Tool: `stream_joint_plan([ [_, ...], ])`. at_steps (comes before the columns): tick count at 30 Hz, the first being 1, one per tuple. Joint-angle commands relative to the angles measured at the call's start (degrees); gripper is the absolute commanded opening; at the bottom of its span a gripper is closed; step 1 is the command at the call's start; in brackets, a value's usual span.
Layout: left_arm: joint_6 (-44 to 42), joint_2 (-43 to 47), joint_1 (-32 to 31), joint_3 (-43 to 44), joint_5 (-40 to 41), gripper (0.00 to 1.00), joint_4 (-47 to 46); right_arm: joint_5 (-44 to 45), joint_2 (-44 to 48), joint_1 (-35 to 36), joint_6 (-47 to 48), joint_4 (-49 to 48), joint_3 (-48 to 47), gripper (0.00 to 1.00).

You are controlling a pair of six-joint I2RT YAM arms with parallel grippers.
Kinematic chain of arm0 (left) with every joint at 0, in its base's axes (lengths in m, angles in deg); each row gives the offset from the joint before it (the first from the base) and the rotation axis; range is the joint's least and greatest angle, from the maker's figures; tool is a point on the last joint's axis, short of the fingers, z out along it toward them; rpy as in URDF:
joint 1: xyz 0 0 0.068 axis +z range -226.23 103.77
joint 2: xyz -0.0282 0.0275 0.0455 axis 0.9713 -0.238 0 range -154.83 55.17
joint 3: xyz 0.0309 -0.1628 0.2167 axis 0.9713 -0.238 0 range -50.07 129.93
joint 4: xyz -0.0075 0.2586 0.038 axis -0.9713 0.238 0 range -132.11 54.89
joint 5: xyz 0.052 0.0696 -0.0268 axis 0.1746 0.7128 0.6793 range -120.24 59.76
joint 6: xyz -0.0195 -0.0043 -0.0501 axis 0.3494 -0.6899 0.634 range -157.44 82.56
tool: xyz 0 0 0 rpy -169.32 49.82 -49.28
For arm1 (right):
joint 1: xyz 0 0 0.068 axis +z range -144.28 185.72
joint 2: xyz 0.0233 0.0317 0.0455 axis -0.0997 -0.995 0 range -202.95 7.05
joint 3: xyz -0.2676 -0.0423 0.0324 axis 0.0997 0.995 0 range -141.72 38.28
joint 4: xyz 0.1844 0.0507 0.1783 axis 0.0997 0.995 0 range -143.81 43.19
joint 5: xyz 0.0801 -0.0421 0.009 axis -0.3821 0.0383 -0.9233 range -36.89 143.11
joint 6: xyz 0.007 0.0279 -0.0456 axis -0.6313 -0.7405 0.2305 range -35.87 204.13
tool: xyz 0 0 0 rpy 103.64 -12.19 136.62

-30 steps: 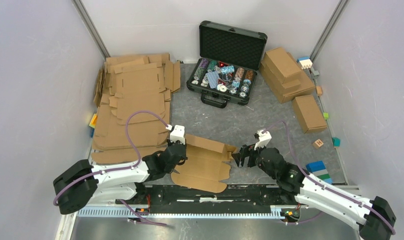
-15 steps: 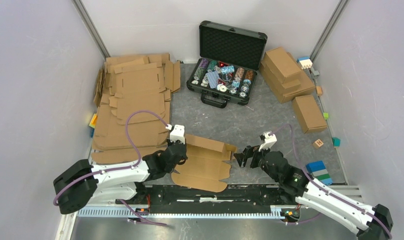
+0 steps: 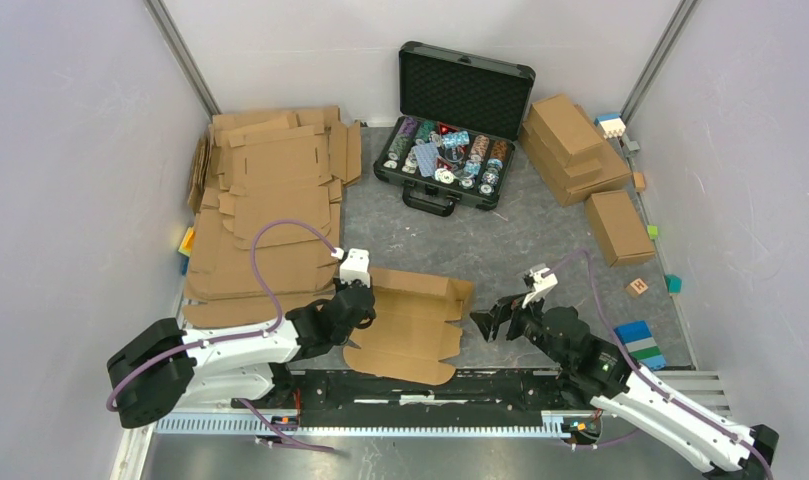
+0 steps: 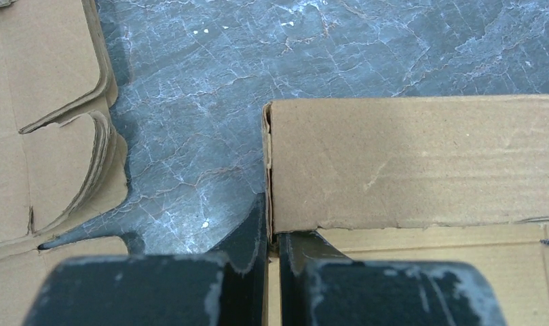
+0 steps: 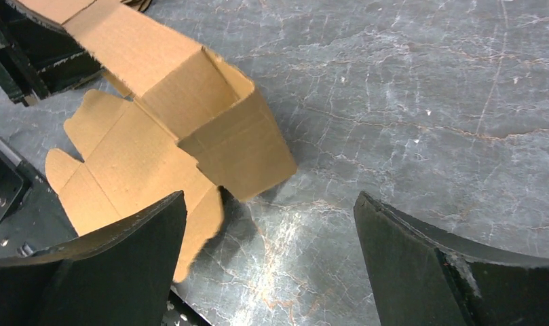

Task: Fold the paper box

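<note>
Grey marbled mat (image 3: 540, 250) covers the work area. Far left of it I've got the pile of flat cardboard sheets (image 3: 270, 200), fanned and overlapping. Far centre is the black case (image 3: 465, 90), lid up, chips in the tray. Far right is a stack of closed brown boxes (image 3: 570, 140), with one more box (image 3: 618, 225) lying alone nearer to me.

The paper box (image 3: 410, 320) sits at the near edge of the mat, between the two arms and half formed. The base panel is flat, the far wall is standing, and its right-hand corner is folded up. The near flaps with rounded tabs lie flat toward the arm bases.

My left gripper (image 4: 271, 231) is on the box's left end. Its fingers are pressed almost together on a side flap seen edge-on, right at the end of the standing wall.

My right gripper (image 5: 271, 258) is spread wide and holding nothing, low over the mat just right of the box. From the wrist view, the raised corner sits ahead of the gap, closer to the left finger (image 5: 122, 251).

Small stuff on the right edge: blue and green blocks (image 3: 640, 335) and a wooden cube (image 3: 637, 287).
</note>
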Motion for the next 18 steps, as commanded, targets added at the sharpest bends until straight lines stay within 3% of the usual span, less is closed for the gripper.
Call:
stream_joint_plan([
  [1, 2.69, 0.16, -0.17, 2.13, 0.42, 0.02, 0.59, -4.09, -0.55, -0.13, 2.61, -1.72, -1.19, 0.98],
  [6, 1.99, -0.52, -0.17, 2.21, 0.52, 0.02, 0.51, -9.95, 0.14, -0.08, 4.58, -5.79, -2.54, 0.98],
  [9, 1.34, -0.63, -0.16, 2.37, 0.72, 0.02, 0.42, -5.77, -1.61, -0.10, 6.12, -2.88, -4.56, 0.97],
  [12, 1.38, -0.31, -0.17, 2.48, 0.40, 0.02, 0.51, -1.81, -4.56, -0.09, 6.68, 0.25, -5.59, 0.87],
  [18, 2.79, -0.67, -0.13, 2.48, 0.12, 0.02, 0.91, 0.97, -3.01, -0.09, 2.89, 1.08, -0.68, 0.81],
])
